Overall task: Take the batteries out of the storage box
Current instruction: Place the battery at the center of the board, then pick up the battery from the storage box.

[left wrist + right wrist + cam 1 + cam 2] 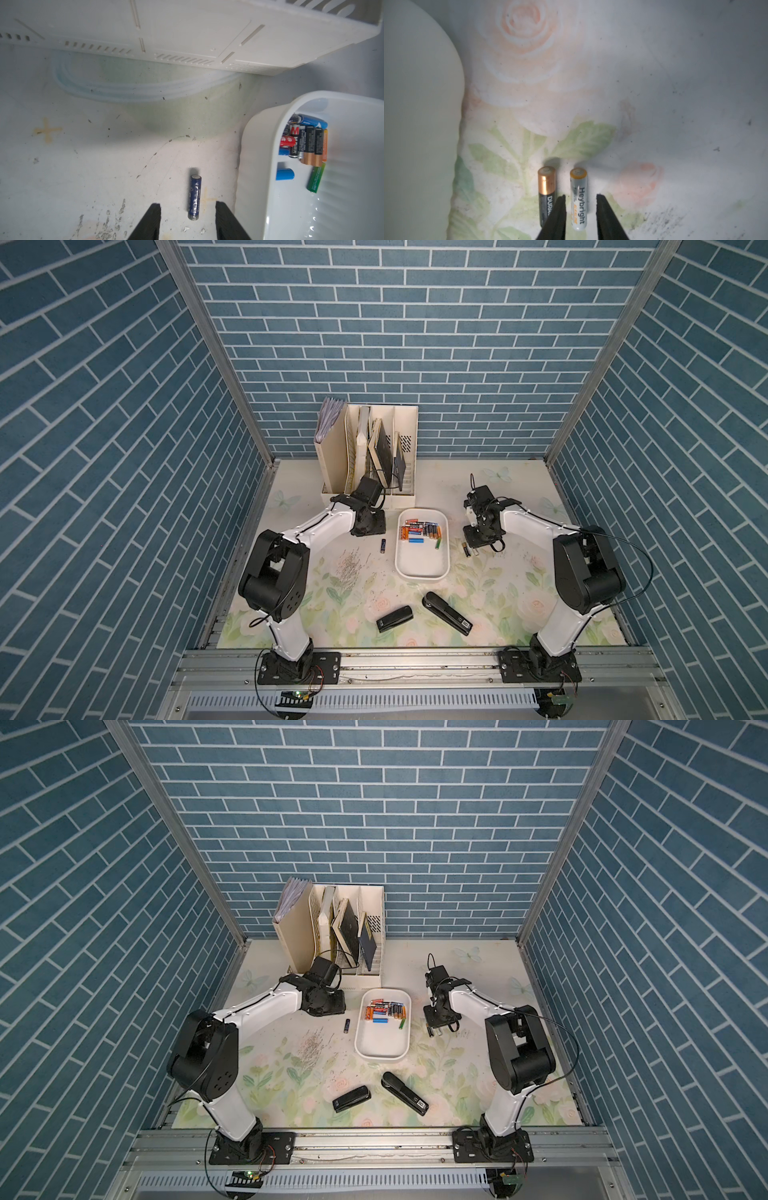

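The white storage box (422, 577) (380, 1056) sits mid-table with several batteries (419, 531) (384, 1011) heaped at its far end. A blue battery (194, 197) (383, 546) lies on the mat left of the box wall (259, 145). My left gripper (188, 204) hovers over it, open, with its fingers well clear on both sides. Right of the box lie a black-and-gold battery (546, 187) (465, 549) and a white one (579, 199) (475, 551). My right gripper (581, 196) is open and straddles the white battery, which rests on the mat.
A cream file holder (370, 456) with books stands just behind the left wrist. Two black staplers (395, 618) (448, 613) lie near the front edge. Dark scuff marks are scattered on the floral mat to the box's left.
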`<state>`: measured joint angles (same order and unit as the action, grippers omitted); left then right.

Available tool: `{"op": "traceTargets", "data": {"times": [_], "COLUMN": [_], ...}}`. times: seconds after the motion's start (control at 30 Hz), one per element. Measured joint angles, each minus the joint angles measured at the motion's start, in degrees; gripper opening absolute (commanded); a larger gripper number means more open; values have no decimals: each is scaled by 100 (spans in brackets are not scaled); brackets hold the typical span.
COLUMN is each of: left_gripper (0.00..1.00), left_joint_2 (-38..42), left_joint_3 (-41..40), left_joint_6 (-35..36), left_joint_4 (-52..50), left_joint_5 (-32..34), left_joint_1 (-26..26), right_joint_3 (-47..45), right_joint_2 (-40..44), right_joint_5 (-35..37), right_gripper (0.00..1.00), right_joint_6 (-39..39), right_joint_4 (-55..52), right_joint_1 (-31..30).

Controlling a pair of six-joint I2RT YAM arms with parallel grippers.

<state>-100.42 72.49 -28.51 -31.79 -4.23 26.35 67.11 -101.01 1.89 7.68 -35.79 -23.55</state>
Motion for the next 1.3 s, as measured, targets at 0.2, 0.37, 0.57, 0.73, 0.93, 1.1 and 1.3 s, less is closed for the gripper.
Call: {"op": "traceTargets", "data": {"times": [0.2,0.37,0.57,0.73,0.93,1.1,1.3], "left_gripper": [51,53,63,69,71,71,71], "left_joint_2": [-55,-372,-833,-1176,-1508,-1753,-1971], "left_joint_3": [573,1193,1718,1934,1963,1996,2120], "left_joint_6": [35,151,404,632,782,866,935], "left_joint_4": [-195,-354,-590,-667,-699,-693,-695], "left_joint_5": [181,343,420,319,111,2,-20], "left_joint_1": [216,551,953,1224,1320,1360,1421], "right_joint_3": [323,538,549,549,549,549,549], "right_joint_2": [63,90,107,107,107,107,107], "right_joint_5": [13,31,44,52,52,52,50], "right_gripper": [29,29,30,31,31,31,31], "right_joint_6": [0,0,-2,-4,-4,-7,-9], "right_joint_4": [-186,-282,-345,-411,-431,-431,-431], "right_joint_1": [0,0,22,70,114,140,157]}}
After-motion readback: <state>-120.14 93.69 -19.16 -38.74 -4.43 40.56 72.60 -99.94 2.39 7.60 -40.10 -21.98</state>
